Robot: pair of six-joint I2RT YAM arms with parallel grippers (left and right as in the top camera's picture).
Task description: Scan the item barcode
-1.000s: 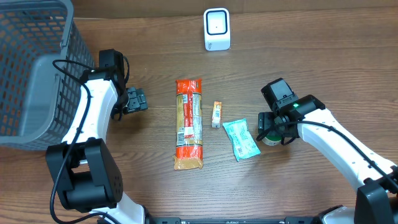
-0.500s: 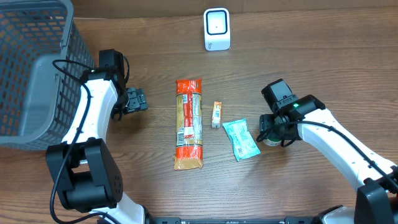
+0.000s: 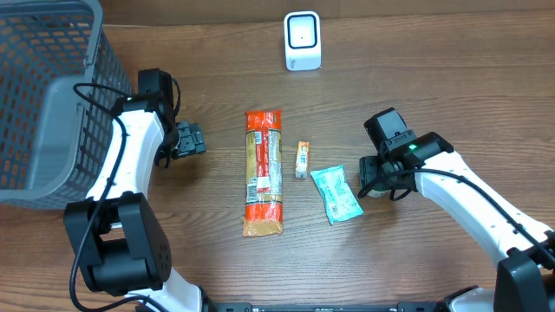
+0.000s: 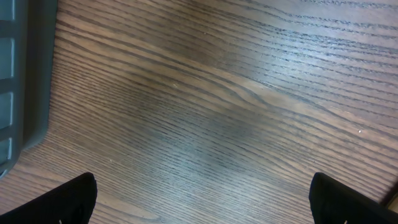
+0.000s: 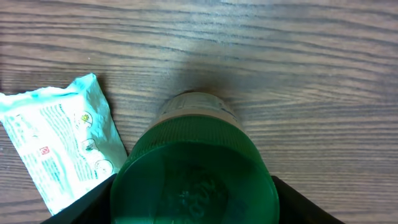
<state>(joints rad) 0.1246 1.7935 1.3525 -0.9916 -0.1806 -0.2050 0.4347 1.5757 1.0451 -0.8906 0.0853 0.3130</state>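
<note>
Flanks green-capped jar (image 5: pixel 194 180) with right hand (image 3: pixel 375 185); cannot tell whether gripped. Could pinch off-centre, toppling it onto packet (image 5: pixel 59 140) just left. Keeps left hand (image 4: pixel 205 202) wide open, empty.

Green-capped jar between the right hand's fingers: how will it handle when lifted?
The green-capped jar looks rigid, so it should hold shape if the right hand squeezes. Its ribbed cap edge probably resists slipping. Upright and round, it could tip and roll if nudged sideways.

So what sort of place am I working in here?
Likely a mock shop checkout on a wooden table: a white barcode scanner, a grey shopping basket, plus an orange packet and a teal packet.
</note>
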